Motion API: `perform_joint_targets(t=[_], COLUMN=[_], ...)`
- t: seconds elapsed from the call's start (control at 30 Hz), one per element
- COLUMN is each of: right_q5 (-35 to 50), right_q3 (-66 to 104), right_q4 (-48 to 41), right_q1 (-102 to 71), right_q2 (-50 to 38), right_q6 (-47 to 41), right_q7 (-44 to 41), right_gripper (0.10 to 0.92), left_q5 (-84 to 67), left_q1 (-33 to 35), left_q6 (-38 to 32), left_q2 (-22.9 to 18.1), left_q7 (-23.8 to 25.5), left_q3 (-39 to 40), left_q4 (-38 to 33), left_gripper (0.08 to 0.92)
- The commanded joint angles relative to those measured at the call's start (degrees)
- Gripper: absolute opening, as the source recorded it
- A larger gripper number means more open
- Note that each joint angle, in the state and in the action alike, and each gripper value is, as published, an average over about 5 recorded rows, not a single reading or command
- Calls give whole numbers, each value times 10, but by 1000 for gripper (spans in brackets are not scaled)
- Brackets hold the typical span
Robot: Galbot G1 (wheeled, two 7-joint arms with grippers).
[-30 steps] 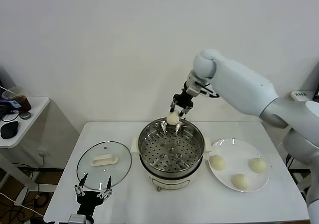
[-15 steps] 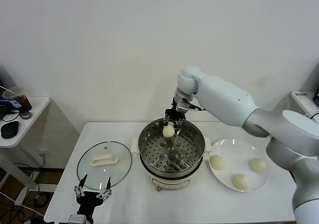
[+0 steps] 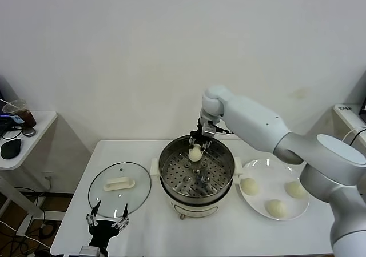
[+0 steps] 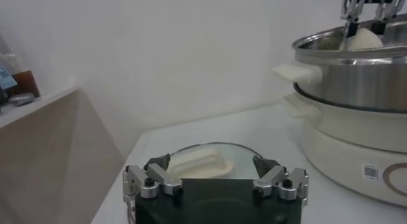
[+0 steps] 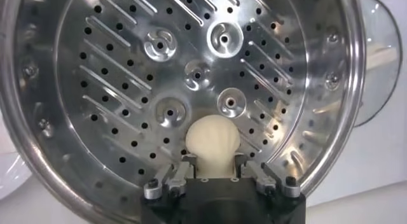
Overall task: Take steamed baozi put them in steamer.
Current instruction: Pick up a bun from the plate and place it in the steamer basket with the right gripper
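Observation:
The steamer (image 3: 171, 171) stands mid-table, its perforated tray (image 5: 127, 72) bare. My right gripper (image 3: 195, 148) reaches down inside its far rim, opening around one steamed baozi (image 3: 195, 152). In the right wrist view that baozi (image 5: 213, 139) is between the fingers (image 5: 186, 160), low over the tray. Three more baozi (image 3: 249, 185) (image 3: 295, 189) (image 3: 276, 208) lie on the white plate (image 3: 269, 168) to the steamer's right. My left gripper (image 3: 107, 214) is parked open at the near left table edge, empty.
A round glass lid (image 3: 134, 197) with a white handle (image 3: 119, 184) lies flat left of the steamer, just beyond the left gripper (image 4: 213, 165). A side table (image 3: 23, 137) with clutter stands at far left. A wall is close behind the table.
My right gripper has come down and slightly left from above the steamer's far rim into the pot, carrying the baozi. The left arm has not moved.

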Motion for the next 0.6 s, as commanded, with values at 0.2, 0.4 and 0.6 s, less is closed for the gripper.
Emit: perform_joint_targets(t=[0.2,0.4,0.6], right_q5=[-4,32,203], right_q3=[-1,0,-6], right_q4=[-6,11,55], right_q1=[-5,18,70], right_q2=[2,-16,-78], right_q6=[3,-4,-95], right_q7=[44,26,3], right_gripper=[619,781,821], left_q5=[0,0,0], left_q1=[-4,-5,-4], left_q6=[0,1,1], left_q2=[0,1,2], left_q7=[0,1,2], left_q3=[2,2,2], left_q4=[7,6,6], left_gripper=[823,823,823])
